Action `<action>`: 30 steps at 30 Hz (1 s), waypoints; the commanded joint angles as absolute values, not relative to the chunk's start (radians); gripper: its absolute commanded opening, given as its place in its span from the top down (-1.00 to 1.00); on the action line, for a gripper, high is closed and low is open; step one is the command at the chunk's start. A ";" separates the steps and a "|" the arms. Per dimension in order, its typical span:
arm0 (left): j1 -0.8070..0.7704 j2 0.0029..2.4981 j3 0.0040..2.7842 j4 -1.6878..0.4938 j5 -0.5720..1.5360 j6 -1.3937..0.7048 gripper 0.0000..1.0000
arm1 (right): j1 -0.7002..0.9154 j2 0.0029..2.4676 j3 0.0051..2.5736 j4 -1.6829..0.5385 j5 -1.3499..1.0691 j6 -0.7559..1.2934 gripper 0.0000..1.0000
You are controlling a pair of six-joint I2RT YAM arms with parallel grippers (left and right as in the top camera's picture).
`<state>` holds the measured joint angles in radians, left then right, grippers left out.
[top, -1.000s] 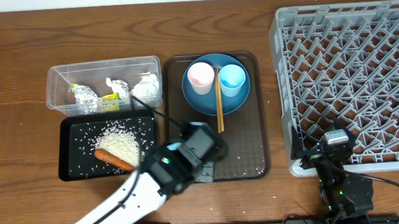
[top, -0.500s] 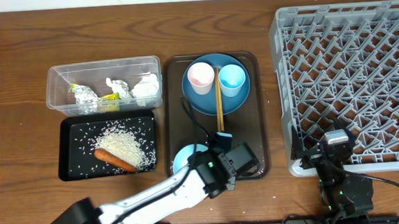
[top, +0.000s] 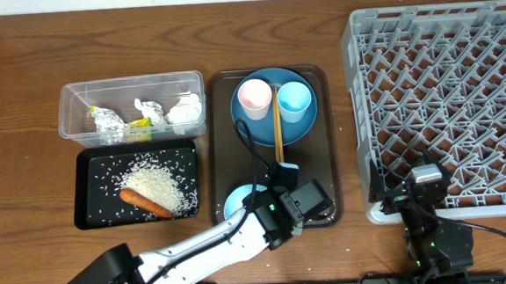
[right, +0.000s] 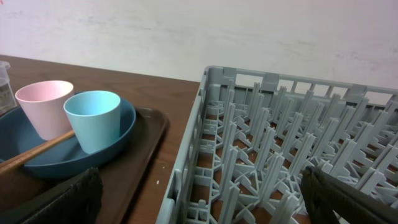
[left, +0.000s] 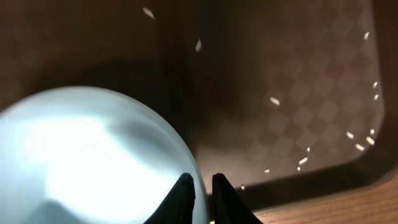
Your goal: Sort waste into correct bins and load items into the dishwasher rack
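Note:
A pale bowl (top: 236, 201) sits on the front of the brown tray (top: 317, 186), big and bright in the left wrist view (left: 87, 155). My left gripper (top: 262, 203) (left: 203, 182) straddles its rim, one finger inside and one outside, nearly closed on it. A blue plate (top: 274, 127) at the tray's back holds a pink cup (top: 254, 99), a light blue cup (top: 294, 101) and chopsticks (top: 277, 136). My right gripper (top: 427, 181) (right: 205, 199) stands wide open and holds nothing at the grey dishwasher rack's (top: 443, 86) front left corner.
The clear tub (top: 130, 81) at the back left holds crumpled napkins and a wrapper (top: 140, 125). The black tray (top: 87, 192) in front of it carries a rice heap (top: 157, 179) and a carrot (top: 142, 201). Loose rice grains (left: 357, 143) dot the brown tray.
My left arm has swung right from the black tray's edge to the front of the brown tray, and the bowl now shows there. The right arm has not moved.

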<state>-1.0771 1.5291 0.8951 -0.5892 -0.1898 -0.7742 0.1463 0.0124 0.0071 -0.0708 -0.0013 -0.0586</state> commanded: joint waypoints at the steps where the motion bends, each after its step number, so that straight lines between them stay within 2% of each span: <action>1: -1.079 1.507 0.896 -0.589 -0.288 -0.752 0.80 | 0.154 0.007 0.005 -0.075 -0.005 -0.049 -0.99; 7: -1.079 1.507 0.896 -0.576 -0.334 -0.726 0.88 | 0.154 0.007 0.005 -0.075 -0.005 -0.049 -0.99; 30: -1.079 1.507 0.896 -0.533 -0.421 -0.726 0.86 | 0.154 0.007 0.005 -0.075 -0.005 -0.049 -0.99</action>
